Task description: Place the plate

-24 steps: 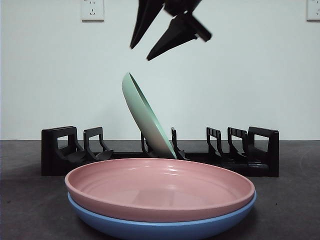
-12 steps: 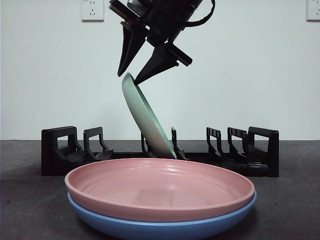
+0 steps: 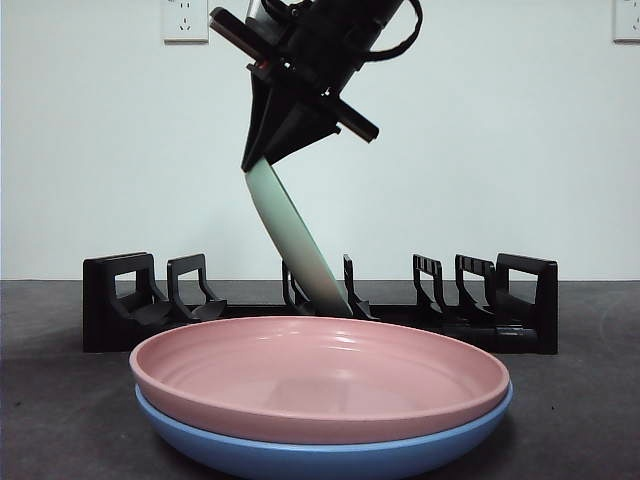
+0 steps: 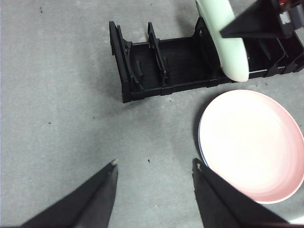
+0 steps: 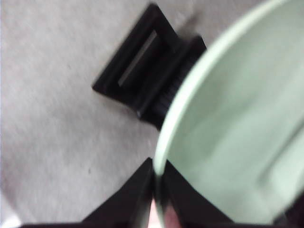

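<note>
The green plate [image 3: 291,240] stands tilted in the black rack [image 3: 130,310], its lower edge down in a slot near the rack's middle and its upper rim leaning away to one side. The right gripper [image 3: 262,160] has its jaws clenched on that upper rim; the right wrist view shows the rim [image 5: 164,137] pinched between the two jaws. The rack's other slots hold nothing. In front of the rack on the grey bench [image 4: 57,142], a pink plate [image 3: 320,375] sits nested in a blue plate [image 3: 300,455]. The left gripper [image 4: 154,173] hangs over bare bench well apart from the rack, its jaws released and holding nothing.
</note>
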Motion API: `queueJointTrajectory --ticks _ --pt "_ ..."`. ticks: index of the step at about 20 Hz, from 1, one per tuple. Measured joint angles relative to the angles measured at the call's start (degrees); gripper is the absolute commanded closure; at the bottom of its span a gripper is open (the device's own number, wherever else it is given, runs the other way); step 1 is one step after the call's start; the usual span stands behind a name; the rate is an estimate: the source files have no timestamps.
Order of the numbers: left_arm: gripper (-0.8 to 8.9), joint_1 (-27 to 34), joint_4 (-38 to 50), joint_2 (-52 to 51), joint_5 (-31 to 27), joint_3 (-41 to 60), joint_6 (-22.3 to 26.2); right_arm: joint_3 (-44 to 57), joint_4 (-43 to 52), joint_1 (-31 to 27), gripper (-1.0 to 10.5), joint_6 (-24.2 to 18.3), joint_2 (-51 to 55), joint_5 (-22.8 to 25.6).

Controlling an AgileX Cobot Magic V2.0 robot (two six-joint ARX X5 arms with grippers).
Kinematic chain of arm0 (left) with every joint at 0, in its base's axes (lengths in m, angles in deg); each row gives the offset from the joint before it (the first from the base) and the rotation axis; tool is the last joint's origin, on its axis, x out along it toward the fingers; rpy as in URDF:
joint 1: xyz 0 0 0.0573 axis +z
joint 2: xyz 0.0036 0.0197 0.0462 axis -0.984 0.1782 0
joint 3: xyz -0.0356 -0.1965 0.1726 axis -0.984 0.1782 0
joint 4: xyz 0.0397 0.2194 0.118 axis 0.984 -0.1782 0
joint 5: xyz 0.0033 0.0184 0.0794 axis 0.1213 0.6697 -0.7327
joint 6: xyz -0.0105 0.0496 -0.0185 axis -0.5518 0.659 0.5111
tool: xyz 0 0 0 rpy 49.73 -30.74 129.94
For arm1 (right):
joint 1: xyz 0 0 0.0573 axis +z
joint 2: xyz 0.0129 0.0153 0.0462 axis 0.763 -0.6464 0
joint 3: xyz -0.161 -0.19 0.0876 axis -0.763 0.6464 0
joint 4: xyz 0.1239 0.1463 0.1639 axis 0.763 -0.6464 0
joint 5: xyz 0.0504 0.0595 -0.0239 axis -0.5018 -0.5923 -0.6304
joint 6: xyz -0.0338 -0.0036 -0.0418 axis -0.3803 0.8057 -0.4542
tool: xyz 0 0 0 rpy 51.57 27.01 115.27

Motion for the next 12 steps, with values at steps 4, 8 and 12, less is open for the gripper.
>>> queueJointTrajectory --ticks 4,8,12 --pt "5.65 0.0 0.0 0.0 0.0 0.0 0.0 -8.2 -8.9 0.0 9.3 -0.7 0.1 -0.5" --pt "5.65 0.0 0.0 0.0 0.0 0.0 0.0 -17.7 -17.4 0.5 9.3 -1.7 2.1 -2.3" --pt "5.65 0.0 0.0 0.0 0.0 0.0 0.0 -23.0 -22.4 1.6 9.3 -3.4 6.0 -4.2"
